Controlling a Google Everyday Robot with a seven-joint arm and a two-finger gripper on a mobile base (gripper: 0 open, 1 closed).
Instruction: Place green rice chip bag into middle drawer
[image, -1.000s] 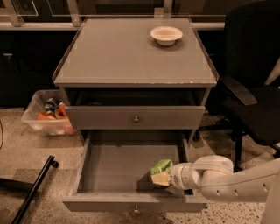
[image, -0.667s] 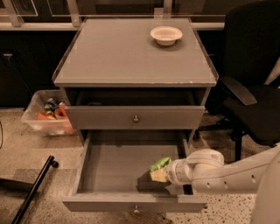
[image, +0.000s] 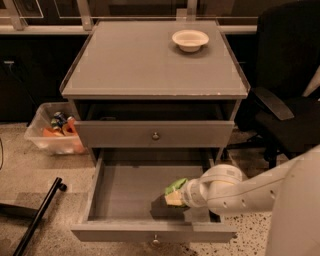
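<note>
Green bag (image: 177, 185) gripped by gripper (image: 173, 196), low inside drawer (image: 150, 231). Placing step. Next: let go, lift arm clear.

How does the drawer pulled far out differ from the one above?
The middle drawer is pulled far out, its floor showing; the upper drawer is partly pulled out, its inside dark. The middle drawer holds the green rice chip bag, with the gripper at the bag; nothing shows in the upper drawer. Both have grey fronts with one round knob.
</note>
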